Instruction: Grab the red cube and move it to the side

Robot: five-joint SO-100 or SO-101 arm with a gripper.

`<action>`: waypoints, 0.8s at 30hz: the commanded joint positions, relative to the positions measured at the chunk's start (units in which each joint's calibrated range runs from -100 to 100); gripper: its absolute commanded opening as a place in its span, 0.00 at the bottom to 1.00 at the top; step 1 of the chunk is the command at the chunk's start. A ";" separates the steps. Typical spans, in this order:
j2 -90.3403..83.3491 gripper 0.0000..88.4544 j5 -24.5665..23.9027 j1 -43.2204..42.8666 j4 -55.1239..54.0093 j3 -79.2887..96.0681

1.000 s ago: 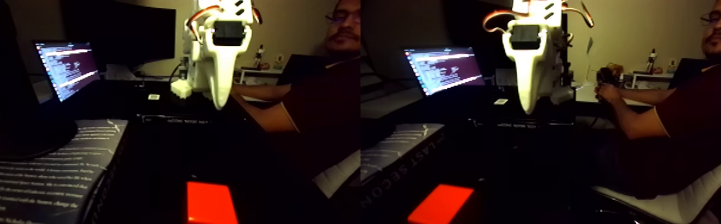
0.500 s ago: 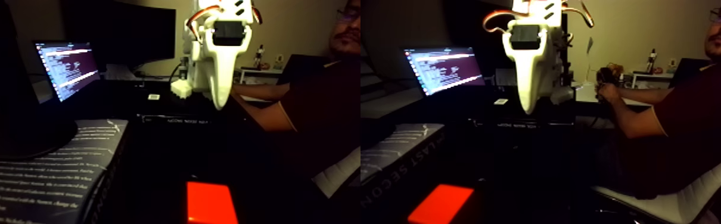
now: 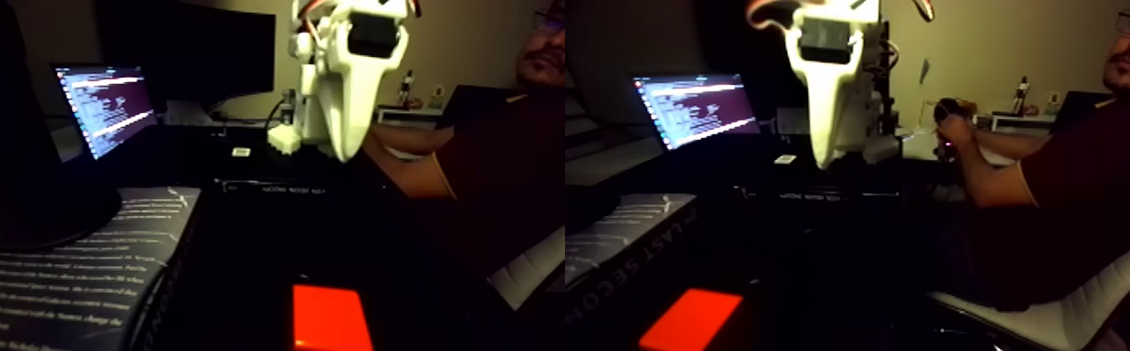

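— Where's the red cube [image 3: 330, 317]?

— Down at six o'clock in the fixed view, on the dark table, close to the camera. The gripper [image 3: 345, 154] hangs high at twelve o'clock, well apart from it, pointing down.

— Fingers apart or together?

— Cannot tell; I see one white tapering shape and no gap, so nothing is held.

— How would it handle?

— I'd guess light, stiff, matte, not slippery. Pinch two opposite flat sides, squarely. The book [image 3: 59, 271] lies at eight o'clock, a person [image 3: 498, 159] sits at three.
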 commanded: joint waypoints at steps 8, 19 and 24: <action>30.22 0.01 14.84 2.98 -2.12 -26.93; 52.07 0.01 40.04 0.65 15.96 -44.35; 57.79 0.01 40.74 -2.43 19.17 -51.33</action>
